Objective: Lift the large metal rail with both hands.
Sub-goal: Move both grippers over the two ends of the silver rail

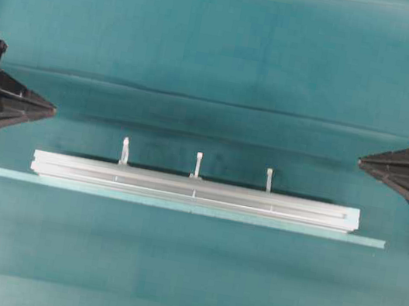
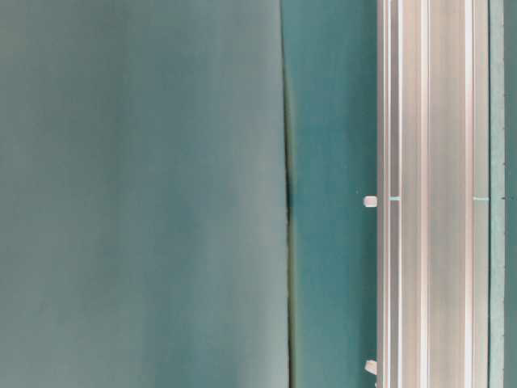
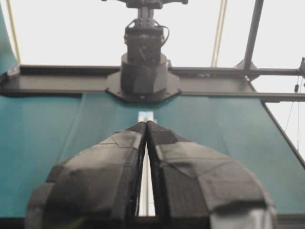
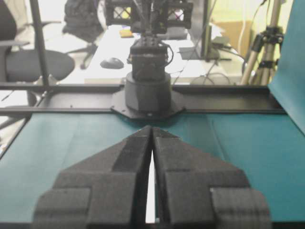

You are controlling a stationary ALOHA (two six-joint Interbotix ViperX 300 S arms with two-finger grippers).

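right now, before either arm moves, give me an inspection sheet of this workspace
surface: teal cloth with a crease line running across it, behind the rail
job's things: large metal rail lies flat mid-table, lengthwise between the two arms, three white tabs upright on its far edge; nobody holds it
clutter: thin pale tape strip along the rail's near edge, sticking out past both ends
grippers: left claw and right claw both shut, empty, tips facing each other, clear of the rail's ends and set farther back than it
cables: nothing seen on the table
surroundings: right wrist view shows an office chair, desk and tripod beyond the table
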